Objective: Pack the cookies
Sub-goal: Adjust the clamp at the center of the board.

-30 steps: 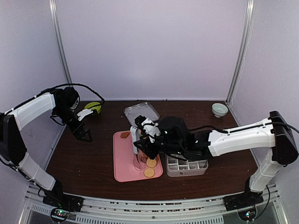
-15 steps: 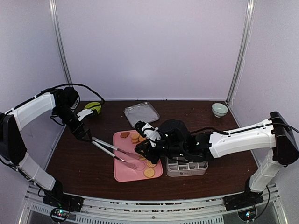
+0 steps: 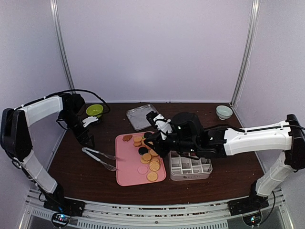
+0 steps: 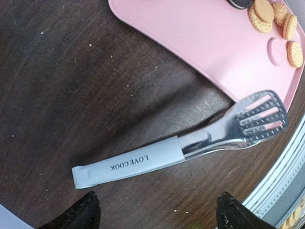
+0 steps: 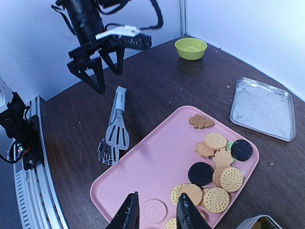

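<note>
2 risks stand out. The right tool [image 5: 157, 211], its fingers slightly parted with nothing between them, hovers over the pink tray [image 5: 143, 167]. Closing on the crowded cookies [image 5: 217, 179] could crack 1 or drag its overlapping neighbours. Most cookies lie ahead and to the right of it, with 1 pink round just beneath. The left tool [image 4: 155, 212] is spread wide above the tongs [image 4: 181, 150] on the desk [image 4: 71, 71]; a skewed descent could knock them aside.

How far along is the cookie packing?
Nothing looks packed: the box shows only empty compartments. The cookies lie on the pink tray, unpacked. The tongs lie on the table beneath the open left gripper; the right gripper hovers over the tray, holding nothing.
</note>
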You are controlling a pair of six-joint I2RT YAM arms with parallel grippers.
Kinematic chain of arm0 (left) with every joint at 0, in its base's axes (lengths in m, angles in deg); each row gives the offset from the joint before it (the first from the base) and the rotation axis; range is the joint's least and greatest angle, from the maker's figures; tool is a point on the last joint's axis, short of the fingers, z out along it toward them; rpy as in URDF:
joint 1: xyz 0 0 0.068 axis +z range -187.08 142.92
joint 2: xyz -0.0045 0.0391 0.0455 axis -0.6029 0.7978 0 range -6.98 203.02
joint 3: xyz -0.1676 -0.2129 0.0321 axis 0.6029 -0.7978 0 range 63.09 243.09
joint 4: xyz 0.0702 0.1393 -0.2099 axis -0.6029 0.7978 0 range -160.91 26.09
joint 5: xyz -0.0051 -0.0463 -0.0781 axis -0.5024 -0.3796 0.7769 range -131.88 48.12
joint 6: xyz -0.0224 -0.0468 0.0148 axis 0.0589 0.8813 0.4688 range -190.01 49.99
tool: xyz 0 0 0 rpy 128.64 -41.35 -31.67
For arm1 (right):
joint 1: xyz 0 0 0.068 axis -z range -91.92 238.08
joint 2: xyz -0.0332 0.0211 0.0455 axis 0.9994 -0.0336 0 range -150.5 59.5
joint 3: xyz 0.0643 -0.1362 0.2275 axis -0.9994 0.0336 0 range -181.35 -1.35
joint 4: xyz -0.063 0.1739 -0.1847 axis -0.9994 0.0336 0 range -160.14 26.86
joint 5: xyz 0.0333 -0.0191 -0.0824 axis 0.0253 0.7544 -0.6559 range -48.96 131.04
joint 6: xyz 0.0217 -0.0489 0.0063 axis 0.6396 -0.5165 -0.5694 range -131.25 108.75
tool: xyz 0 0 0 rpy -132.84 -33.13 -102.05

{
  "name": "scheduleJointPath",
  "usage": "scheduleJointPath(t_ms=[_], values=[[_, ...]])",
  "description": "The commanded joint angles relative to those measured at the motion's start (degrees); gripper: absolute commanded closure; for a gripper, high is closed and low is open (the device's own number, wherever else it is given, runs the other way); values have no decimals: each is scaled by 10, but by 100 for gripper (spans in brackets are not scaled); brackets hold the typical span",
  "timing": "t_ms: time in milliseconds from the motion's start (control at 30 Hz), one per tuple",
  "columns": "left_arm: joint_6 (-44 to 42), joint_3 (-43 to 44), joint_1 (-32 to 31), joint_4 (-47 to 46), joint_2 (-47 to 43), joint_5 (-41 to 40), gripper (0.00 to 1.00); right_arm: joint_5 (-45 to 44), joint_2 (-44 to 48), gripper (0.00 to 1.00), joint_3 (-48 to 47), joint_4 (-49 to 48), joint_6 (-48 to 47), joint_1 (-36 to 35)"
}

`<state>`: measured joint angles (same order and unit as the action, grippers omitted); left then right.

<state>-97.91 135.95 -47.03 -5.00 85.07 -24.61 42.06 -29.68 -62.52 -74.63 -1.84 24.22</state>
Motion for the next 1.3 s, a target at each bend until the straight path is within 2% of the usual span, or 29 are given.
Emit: scheduleJointPath(t_ms=[0,300,467,667,833,1000,1167,1267], values=[[-46,0,2,-10,45,-22,15,-39,61,72,35,6,21,6],[-121,-37,-36,-9,56,-65,17,-72,138,74,116,-8,61,11],[-156,-68,-50,-6,48,-99,17,-75,143,74,121,-8,67,12],[-156,-110,-54,-34,39,-160,21,-68,138,75,118,-7,70,11],[-99,-120,-35,-67,-2,-235,19,-66,139,76,122,-8,68,12],[-35,-135,10,-55,-44,-219,17,-67,132,76,117,-5,60,12],[-26,-212,12,-66,-54,-244,16,-67,128,76,116,-7,54,12],[-7,-215,12,-67,-34,-212,17,-68,127,76,117,-7,52,12]])
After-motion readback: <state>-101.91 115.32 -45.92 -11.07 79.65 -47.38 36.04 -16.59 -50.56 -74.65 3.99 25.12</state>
